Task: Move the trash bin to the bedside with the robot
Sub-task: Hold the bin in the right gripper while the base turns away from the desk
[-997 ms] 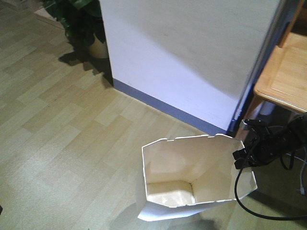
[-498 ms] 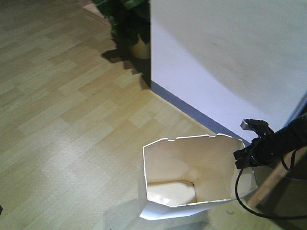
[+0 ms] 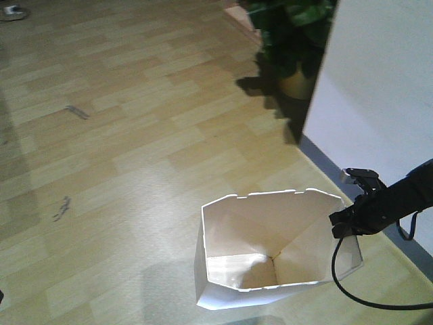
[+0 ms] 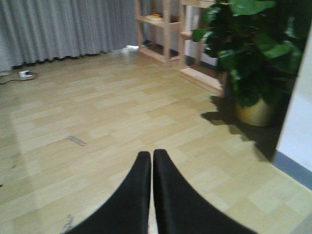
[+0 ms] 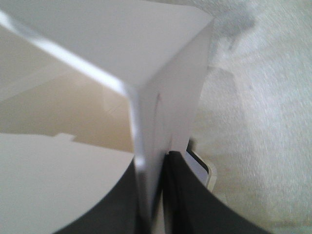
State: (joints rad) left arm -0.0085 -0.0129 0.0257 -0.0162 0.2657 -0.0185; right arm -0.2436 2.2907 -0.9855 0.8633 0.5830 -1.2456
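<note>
The white trash bin (image 3: 257,223) hangs above the wooden floor at the bottom middle of the front view, open and empty with a cream inside. My right gripper (image 3: 342,225), on a slim black arm, is shut on the bin's right rim. In the right wrist view its fingers (image 5: 183,195) clamp the bin's thin white wall (image 5: 165,73), one inside and one outside. My left gripper (image 4: 152,157) is shut on nothing and points over bare floor; it does not show in the front view. The bed is out of view.
A white wall with a blue-grey skirting (image 3: 379,88) runs along the right. A potted plant (image 3: 298,40) stands at its corner and also shows in the left wrist view (image 4: 253,58). Wooden shelves (image 4: 165,29) and a grey curtain (image 4: 63,24) stand far off. A black cable (image 3: 352,294) trails below the right arm.
The view has swung left: the wall and plant slid to the right and the wooden desk left the frame. The bin and the right gripper on it keep their place in the picture.
</note>
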